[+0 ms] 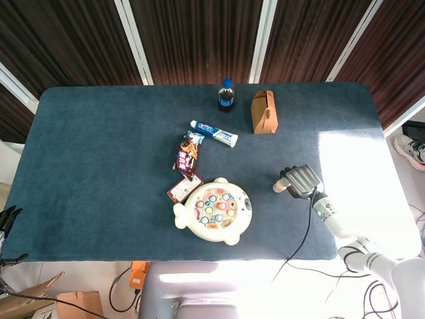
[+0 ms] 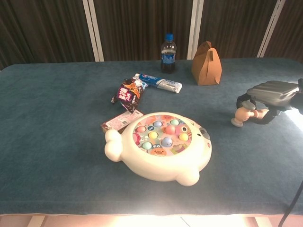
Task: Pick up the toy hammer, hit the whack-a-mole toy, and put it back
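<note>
Gripping the toy hammer (image 2: 243, 115), the right hand (image 2: 268, 97) has its fingers curled around the handle at the right edge of the chest view. The hammer is small, with a peach-orange body and a pale striking face. Its head projects toward the left of the frame and its long axis runs roughly left to right, level with the table (image 2: 57, 109). In the head view the hammer (image 1: 279, 185) sits right of centre, well apart from the whack-a-mole toy (image 1: 213, 210).

The whack-a-mole toy (image 2: 158, 147) is a cream, rounded housing with coloured buttons on top, at lower centre.

Above it lie a flat red-brown packet (image 2: 121, 120), a dark snack bag (image 2: 129, 93), a toothpaste tube (image 2: 158, 82), a blue-capped bottle (image 2: 167, 53) and a brown paper box (image 2: 206, 57). Their printing is too small to read.

The left hand (image 1: 8, 218), at the lower left edge of the head view, holds nothing; fingers apart.
</note>
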Robot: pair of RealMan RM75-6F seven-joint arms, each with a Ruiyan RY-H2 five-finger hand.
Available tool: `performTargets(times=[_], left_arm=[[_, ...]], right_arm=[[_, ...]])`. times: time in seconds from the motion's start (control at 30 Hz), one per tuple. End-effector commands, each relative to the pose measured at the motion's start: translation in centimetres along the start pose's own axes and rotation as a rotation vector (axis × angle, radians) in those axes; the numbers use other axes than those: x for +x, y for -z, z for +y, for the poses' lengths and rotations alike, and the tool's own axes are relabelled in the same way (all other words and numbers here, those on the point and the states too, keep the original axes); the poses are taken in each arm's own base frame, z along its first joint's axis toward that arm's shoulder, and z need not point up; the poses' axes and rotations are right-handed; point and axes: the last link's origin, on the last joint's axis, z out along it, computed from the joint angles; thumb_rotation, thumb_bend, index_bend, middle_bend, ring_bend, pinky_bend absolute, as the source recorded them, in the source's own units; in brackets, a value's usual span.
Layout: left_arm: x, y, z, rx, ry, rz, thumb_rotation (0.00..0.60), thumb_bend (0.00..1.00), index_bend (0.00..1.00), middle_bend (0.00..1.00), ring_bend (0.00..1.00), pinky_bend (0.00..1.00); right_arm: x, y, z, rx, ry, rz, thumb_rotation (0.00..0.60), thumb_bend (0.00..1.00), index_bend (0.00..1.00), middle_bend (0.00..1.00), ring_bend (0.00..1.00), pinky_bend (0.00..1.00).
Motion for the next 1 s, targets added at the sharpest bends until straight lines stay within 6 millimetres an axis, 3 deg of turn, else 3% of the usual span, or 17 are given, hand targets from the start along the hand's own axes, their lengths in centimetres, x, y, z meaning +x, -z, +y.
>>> performTargets(times=[0.03,0.43,0.6,0.8,0.93,1.0], left_arm=[[0.0,0.0,0.0,-0.001,0.000,-0.001,0.600,0.11,0.01,0.00,0.00,0.08],[0.2,0.0,0.1,-0.002,0.000,0.004,0.600,0.11,0.01,0.00,0.00,0.08],[0.4,0.1,0.1,-0.007,0.002,0.014,0.600,0.11,0.01,0.00,0.00,0.08],[0.6,0.3,0.4,-0.021,0.010,0.033,0.600,0.11,0.01,0.00,0.00,0.08],[0.9,0.5,0.9,-0.043,0.017,0.071,0.600,0.11,0.01,0.00,0.00,0.08],[1.0,0.8,1.8,-0.076,0.016,0.112,0.600,0.11,0.01,0.00,0.00,0.08]], right_arm=[[-0.1,0.0,0.0,-0.003,-0.002,0.001,0.600,0.34,0.37,0.34,0.35,0.64],[0.1,0.3,0.2,-0.001,-0.014,0.023,0.600,0.30,0.36,0.32,0.32,0.60],[0.3,1.4,0.8,-0.012,-0.026,0.048,0.600,0.26,0.31,0.29,0.27,0.52],[1.5,5.6,1.6,-0.021,-0.087,0.168,0.600,0.21,0.17,0.18,0.12,0.33],[2.8,10.7,2.4,-0.066,-0.127,0.311,0.600,0.20,0.11,0.13,0.07,0.25],[2.8,14.9,2.9,-0.132,-0.125,0.360,0.600,0.20,0.07,0.08,0.03,0.21]])
